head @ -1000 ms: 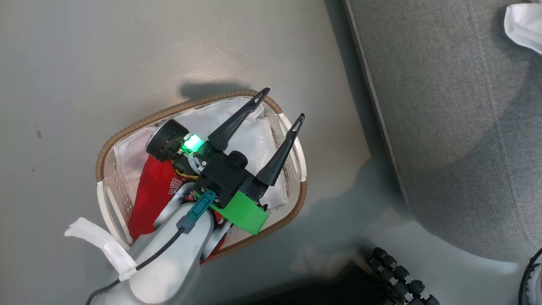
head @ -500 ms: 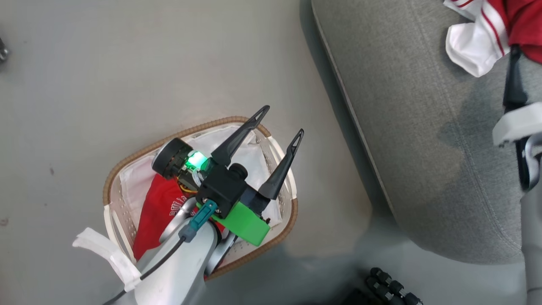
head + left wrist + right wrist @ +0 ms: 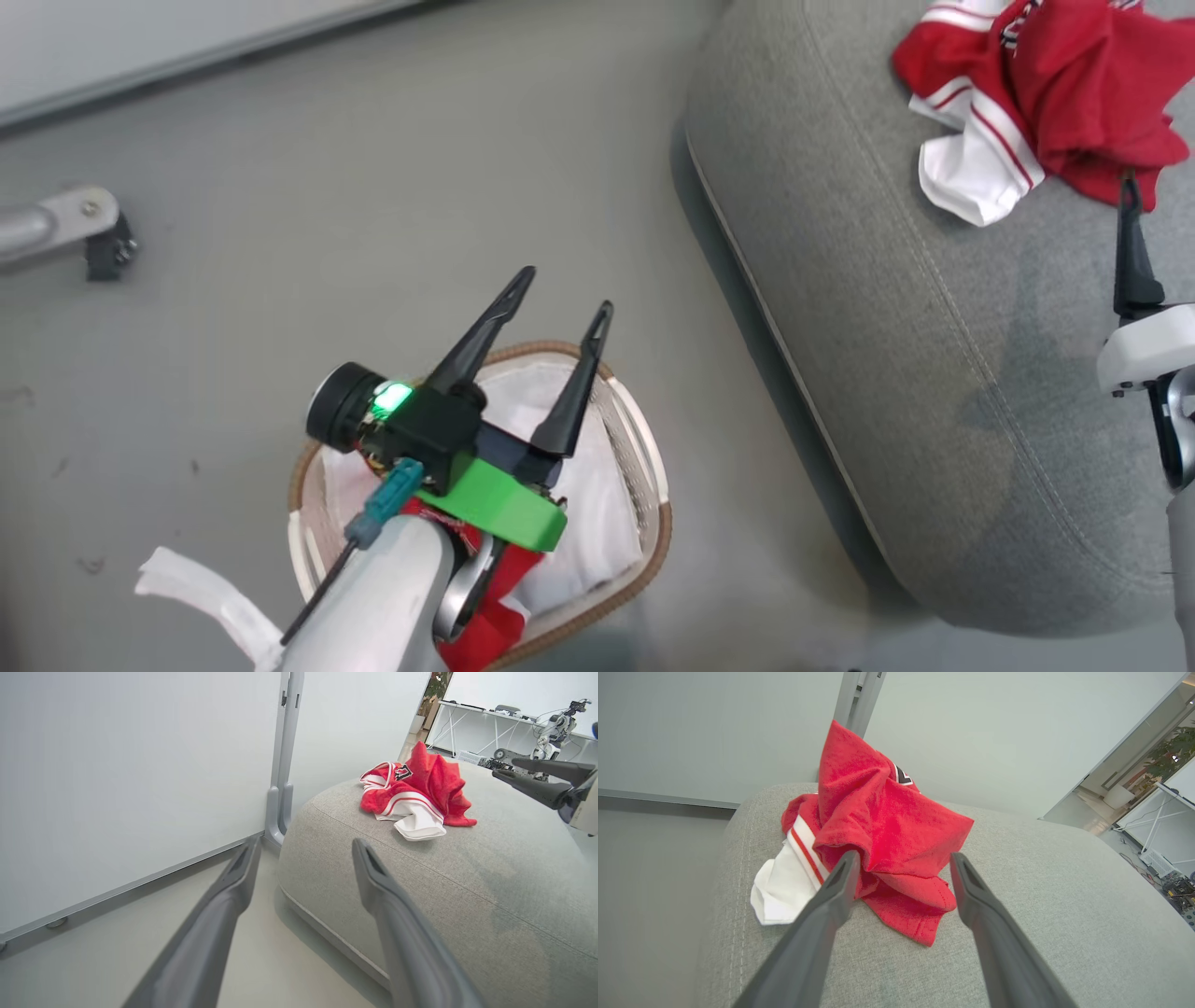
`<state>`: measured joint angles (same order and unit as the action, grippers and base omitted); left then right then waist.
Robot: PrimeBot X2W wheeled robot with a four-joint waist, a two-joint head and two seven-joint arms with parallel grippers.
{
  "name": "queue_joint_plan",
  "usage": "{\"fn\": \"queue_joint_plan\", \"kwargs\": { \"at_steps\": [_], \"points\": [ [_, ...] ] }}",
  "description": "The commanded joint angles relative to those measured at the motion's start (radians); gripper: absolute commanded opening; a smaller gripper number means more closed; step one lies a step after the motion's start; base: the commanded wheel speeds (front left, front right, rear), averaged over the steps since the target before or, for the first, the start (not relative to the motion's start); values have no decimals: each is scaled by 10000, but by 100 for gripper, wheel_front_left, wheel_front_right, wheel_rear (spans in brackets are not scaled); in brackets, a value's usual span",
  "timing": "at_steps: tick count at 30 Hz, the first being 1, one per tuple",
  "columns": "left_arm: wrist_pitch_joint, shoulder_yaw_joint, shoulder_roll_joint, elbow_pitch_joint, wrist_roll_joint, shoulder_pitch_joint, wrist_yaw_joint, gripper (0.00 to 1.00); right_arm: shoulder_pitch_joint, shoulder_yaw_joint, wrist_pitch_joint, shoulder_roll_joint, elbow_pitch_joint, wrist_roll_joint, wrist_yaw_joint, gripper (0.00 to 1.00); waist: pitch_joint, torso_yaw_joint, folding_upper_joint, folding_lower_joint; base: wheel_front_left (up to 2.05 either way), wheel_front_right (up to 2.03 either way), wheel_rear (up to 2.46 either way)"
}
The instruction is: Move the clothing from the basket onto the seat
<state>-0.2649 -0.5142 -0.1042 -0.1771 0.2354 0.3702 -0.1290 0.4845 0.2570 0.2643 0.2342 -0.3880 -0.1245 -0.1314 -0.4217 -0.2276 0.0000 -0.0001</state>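
1. Pale grey smooth floor (image 3: 373,187) under everything. In the left wrist view a white wall panel (image 3: 117,788) on a grey metal post (image 3: 285,742) stands along its far edge.
2. Large grey fabric-upholstered seat (image 3: 934,392), rounded corner, stitched seam near its edge. It sits on the floor to the robot's right, near the basket but apart from it.
3. Oval white perforated plastic basket with a brown woven rim (image 3: 664,546), on the floor in the lower middle of the head view, partly covered by the left arm. Plain white cloth liner (image 3: 597,504) bunched inside.
4. Crumpled red jersey with white panel and red-striped trim (image 3: 1064,84), heaped on the seat near its far corner. A small dark-and-white emblem shows on a fold in the left wrist view.
5. Second piece of red clothing (image 3: 493,623) in the basket at its near end, lying against the liner and mostly hidden beneath the left forearm.
6. Left tool (image 3: 568,288): two long dark fingers well apart, nothing between them. It hangs above the basket's far rim, fingers pointing towards the seat. Green block and lit green lamp at the wrist.
7. Right tool (image 3: 904,855): fingers spread apart, clamped on nothing, held low over the seat. Its tips flank the near edge of the red jersey; one tip overlaps the fabric's hem, and I cannot tell if it touches.
8. Small grey metal foot (image 3: 65,224) on the floor at far left.
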Motion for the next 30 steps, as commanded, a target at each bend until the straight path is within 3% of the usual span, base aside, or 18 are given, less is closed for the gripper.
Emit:
{"fn": "queue_joint_plan", "kwargs": {
  "at_steps": [1,7,18,30],
  "points": [
    [7,203,70,-21,36,-276,-24,100,-72,-16,3,62,59,-24,14,100,1044,597,0,1,0,0,0],
    [7,1591,284,13,116,-1065,62,100,217,-491,3,-205,33,92,14,100,2040,1191,0,1,0,0,0],
    [9,4041,488,60,-6,-2705,162,100,-306,-1807,3,-1454,-262,687,14,100,3081,2152,0,1,0,0,0],
    [9,4609,537,-206,380,-3933,228,100,-2310,-2694,3,-1811,450,2318,14,100,3761,2622,0,1,0,0,0]
  ]
}}
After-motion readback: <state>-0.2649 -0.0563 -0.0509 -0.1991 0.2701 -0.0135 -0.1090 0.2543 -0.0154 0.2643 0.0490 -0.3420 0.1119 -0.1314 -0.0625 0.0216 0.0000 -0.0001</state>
